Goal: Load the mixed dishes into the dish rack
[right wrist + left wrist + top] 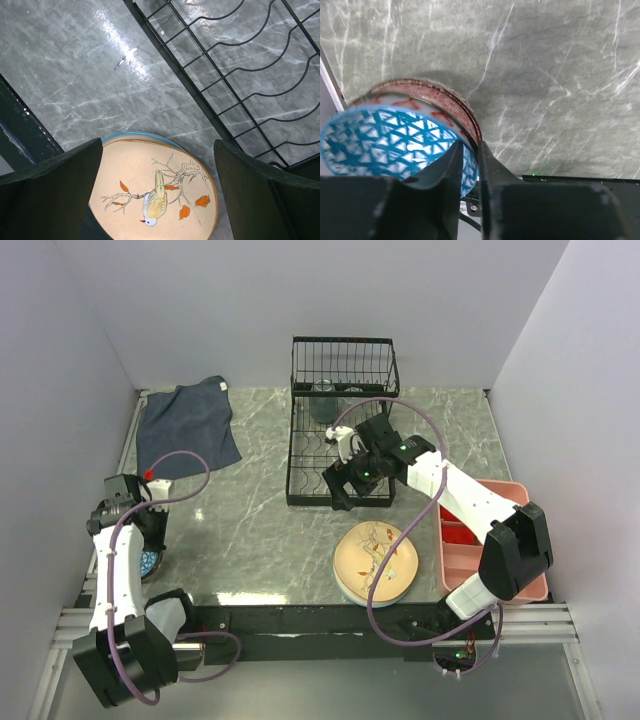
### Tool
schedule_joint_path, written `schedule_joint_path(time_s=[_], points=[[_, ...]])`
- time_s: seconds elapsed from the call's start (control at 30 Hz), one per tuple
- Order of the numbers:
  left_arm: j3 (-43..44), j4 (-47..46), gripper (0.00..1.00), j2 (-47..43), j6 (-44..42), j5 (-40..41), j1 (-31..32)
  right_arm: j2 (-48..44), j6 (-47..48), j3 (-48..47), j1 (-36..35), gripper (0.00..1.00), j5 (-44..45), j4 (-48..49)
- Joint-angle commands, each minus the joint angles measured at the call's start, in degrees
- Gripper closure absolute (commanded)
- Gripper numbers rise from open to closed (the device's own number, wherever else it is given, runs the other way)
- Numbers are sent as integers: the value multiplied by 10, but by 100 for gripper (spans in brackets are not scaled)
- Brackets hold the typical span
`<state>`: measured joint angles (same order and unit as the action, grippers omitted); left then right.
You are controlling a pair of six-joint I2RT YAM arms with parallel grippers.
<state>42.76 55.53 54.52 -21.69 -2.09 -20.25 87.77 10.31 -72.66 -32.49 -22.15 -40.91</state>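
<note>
A blue patterned bowl (385, 145) sits nested in a pinkish-red bowl (445, 102) at the table's near left; it also shows in the top view (150, 562). My left gripper (470, 150) is shut on the blue bowl's rim, one finger inside and one outside. The peach bird plate (377, 562) lies flat at the near centre. My right gripper (352, 485) is open and empty above the front edge of the black dish rack (340, 455). In the right wrist view the plate (155, 195) lies below its spread fingers (65, 180). A clear glass (325, 400) stands in the rack's back section.
A dark blue cloth (190, 425) lies at the back left. A pink compartmented tray (490, 540) sits at the right edge under the right arm. The rack's wire base (240, 75) fills the upper right of the right wrist view.
</note>
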Motion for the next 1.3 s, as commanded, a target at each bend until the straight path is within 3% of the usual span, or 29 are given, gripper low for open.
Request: schedule_joint_path(time_s=[0.0, 0.17, 0.57, 0.93, 1.1, 1.27], points=[[11, 8, 84, -9, 2, -4, -1, -11, -4, -6, 5, 0, -2, 21], [20, 19, 99, -26, -4, -5, -1, 4, -4, -25, 4, 0, -3, 18], [132, 93, 99, -36, -14, -10, -1, -5, -5, -15, 5, 0, -1, 23], [71, 80, 99, -54, -27, -19, -1, 0, 0, -19, 4, 0, 3, 21], [135, 85, 99, -68, -29, -27, -1, 4, -5, -14, 6, 0, -3, 27], [240, 139, 99, -58, -41, -122, 0, 5, -3, -17, 6, 0, 4, 30]])
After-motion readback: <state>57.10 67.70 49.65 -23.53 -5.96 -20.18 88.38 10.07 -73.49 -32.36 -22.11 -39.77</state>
